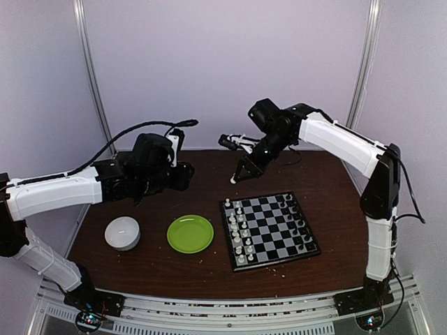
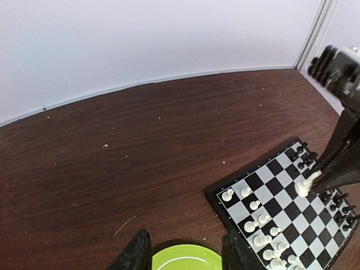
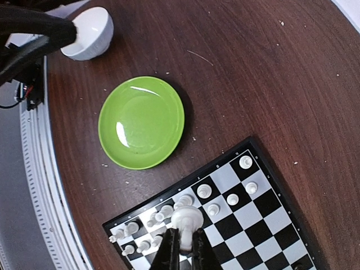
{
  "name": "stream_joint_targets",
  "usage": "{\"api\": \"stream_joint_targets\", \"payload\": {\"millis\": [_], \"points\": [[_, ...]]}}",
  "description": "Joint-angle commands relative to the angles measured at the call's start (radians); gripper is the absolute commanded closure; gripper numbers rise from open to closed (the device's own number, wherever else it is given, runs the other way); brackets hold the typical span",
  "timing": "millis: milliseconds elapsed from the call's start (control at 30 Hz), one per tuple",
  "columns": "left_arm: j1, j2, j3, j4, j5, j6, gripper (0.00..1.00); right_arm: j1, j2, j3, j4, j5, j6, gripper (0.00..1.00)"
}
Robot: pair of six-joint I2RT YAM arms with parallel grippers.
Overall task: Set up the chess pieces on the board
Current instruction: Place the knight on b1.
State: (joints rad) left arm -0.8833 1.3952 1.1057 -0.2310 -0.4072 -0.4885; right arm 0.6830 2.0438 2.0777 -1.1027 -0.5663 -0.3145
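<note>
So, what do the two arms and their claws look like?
Both the left arm and right arm have white shells with black joints. A loose black cable runs along the left one. The left claw and right claw have black fingers.

A dark brown wooden table is filling the middle of the top view, and its far edge is straight. A plain pale lilac wall is rising behind it at 12 o'clock. A thin metal post is standing at 10 o'clock and a second post at 2 o'clock. A perforated metal rail is running along the near edge at 6 o'clock. Soft, even light is falling everywhere. Pale crumbs are lying on the wood.
</note>
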Motion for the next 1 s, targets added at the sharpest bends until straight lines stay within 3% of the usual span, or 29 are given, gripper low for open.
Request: {"api": "stream_joint_targets", "payload": {"millis": [0, 400, 967], "points": [[0.010, -0.037, -0.035, 0.065, -0.021, -0.023, 0.57, 0.031, 0.093, 0.074, -0.022, 0.173, -0.022, 0.95], [0.010, -0.085, -0.116, 0.102, -0.013, -0.031, 0.57, 0.096, 0.233, 0.129, -0.043, 0.279, -0.050, 0.95], [0.010, -0.087, -0.133, 0.101, -0.011, -0.022, 0.57, 0.108, 0.373, 0.228, -0.055, 0.296, -0.048, 0.96]]}}
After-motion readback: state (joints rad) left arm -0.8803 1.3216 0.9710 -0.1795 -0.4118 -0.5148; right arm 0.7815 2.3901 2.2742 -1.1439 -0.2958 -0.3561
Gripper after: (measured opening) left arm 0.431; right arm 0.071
